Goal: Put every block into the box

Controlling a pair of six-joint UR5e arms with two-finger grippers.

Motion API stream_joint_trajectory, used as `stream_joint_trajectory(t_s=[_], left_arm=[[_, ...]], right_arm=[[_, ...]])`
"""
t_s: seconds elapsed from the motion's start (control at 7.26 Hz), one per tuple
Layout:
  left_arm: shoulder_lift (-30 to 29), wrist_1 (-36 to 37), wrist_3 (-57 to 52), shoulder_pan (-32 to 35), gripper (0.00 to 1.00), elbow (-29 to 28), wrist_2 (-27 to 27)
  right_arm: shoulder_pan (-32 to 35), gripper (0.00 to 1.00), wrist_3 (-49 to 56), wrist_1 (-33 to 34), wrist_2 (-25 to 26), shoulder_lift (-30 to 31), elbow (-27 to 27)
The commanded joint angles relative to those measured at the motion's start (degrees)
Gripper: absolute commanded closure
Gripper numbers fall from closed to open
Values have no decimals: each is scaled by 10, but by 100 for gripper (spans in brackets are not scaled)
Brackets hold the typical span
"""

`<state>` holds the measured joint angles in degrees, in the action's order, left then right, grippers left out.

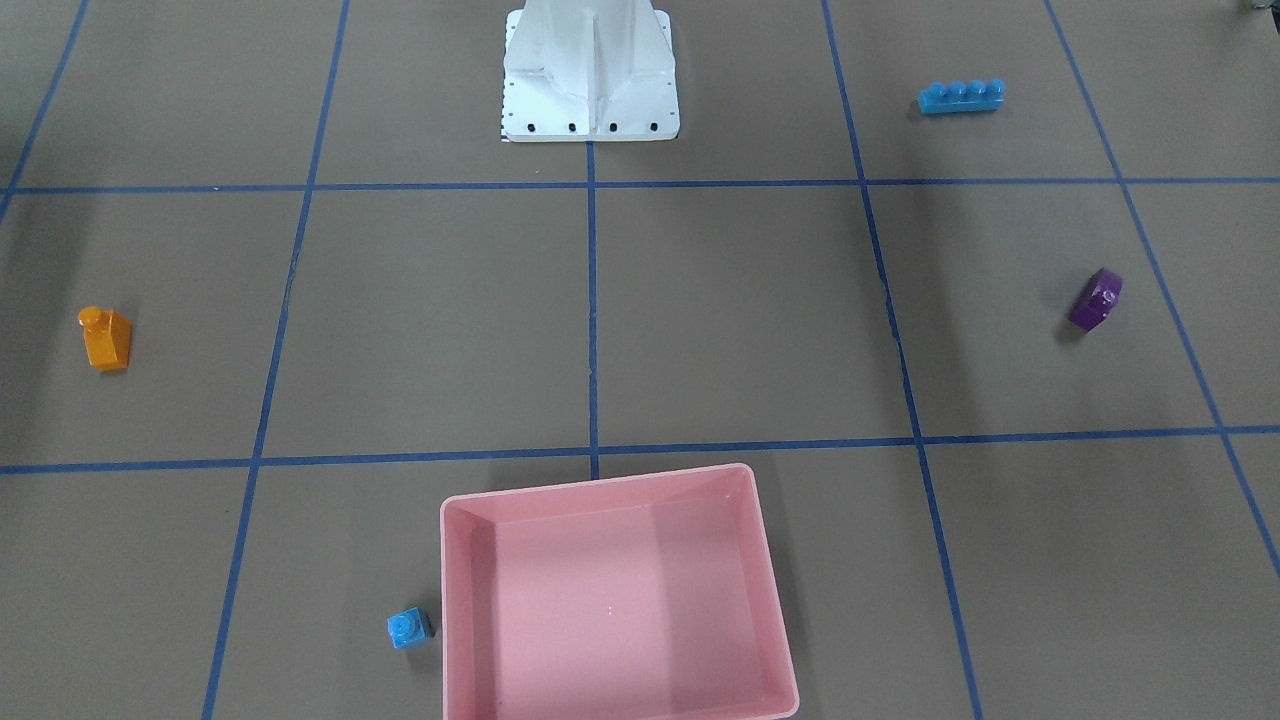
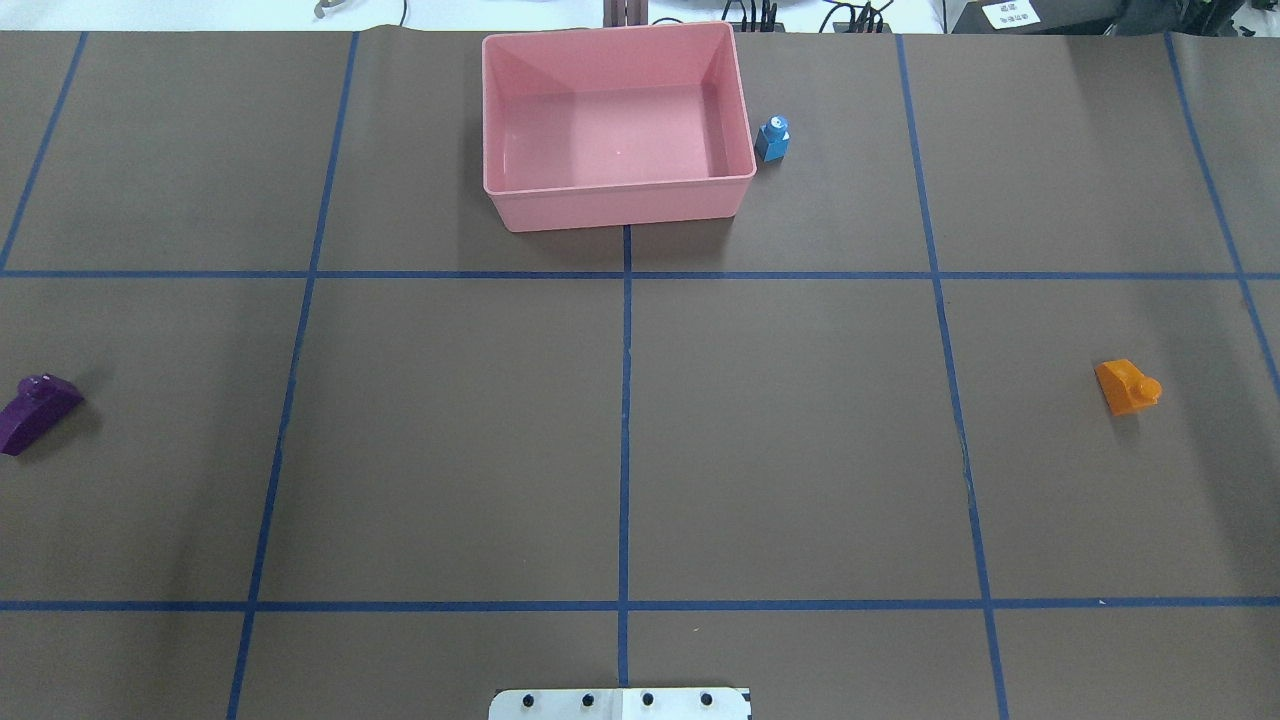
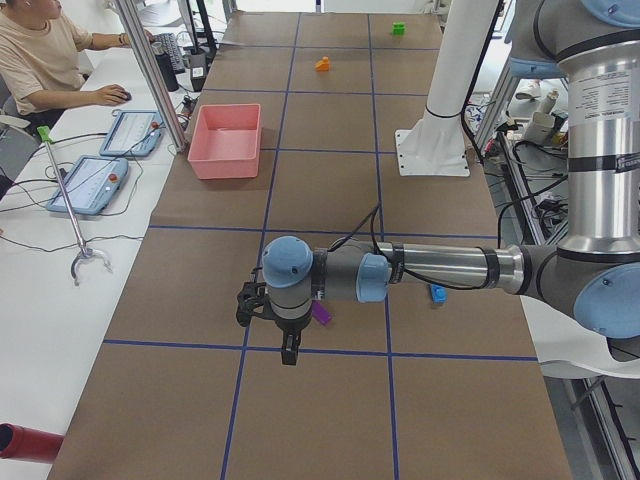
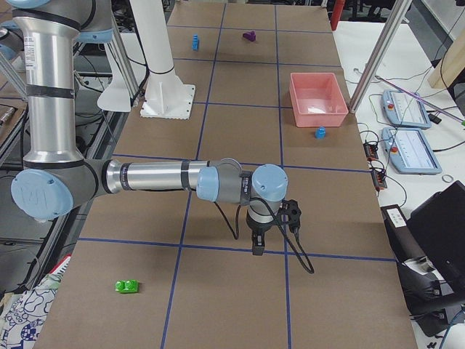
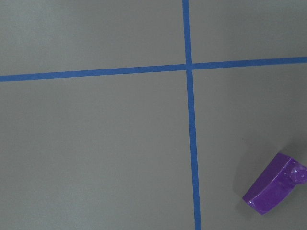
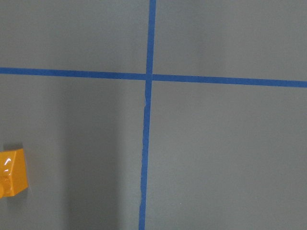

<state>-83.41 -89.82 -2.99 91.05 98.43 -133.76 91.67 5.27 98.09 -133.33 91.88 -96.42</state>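
The left gripper (image 3: 290, 352) hung over the table (image 2: 800, 450) just beside the purple block (image 5: 276, 184). Its wrist camera caught that block low in the right corner, off-centre, with its long axis running diagonally from lower left to upper right. The left arm was clearly the nearer one to it, so I judged a short sideways shift and a turn of the wrist would be needed before any descent.

The right gripper (image 4: 256, 246) hung over the other half. Its wrist camera showed the orange block (image 6: 12, 171) only at the left edge, partly cut off.

Whether either gripper was open or closed could not be told, as each appeared only in a side view.

There were five blocks, all on the table:
- one purple
- one orange
- one green block (image 4: 128, 286)
- one long blue block (image 1: 960, 96)
- one small blue cube (image 2: 773, 139)

There was one box (image 2: 620, 205), pink and empty, at the far middle of the table. The cube stood just beside its wall on the robot's right, not touching.
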Motion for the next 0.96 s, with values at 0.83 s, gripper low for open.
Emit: stream_joint_trajectory(t_s=[0.83], left_arm=[[-21,-2,7,-1,0,16,3]], right_arm=[[-1,0,-6,0,-3,-20,-18]])
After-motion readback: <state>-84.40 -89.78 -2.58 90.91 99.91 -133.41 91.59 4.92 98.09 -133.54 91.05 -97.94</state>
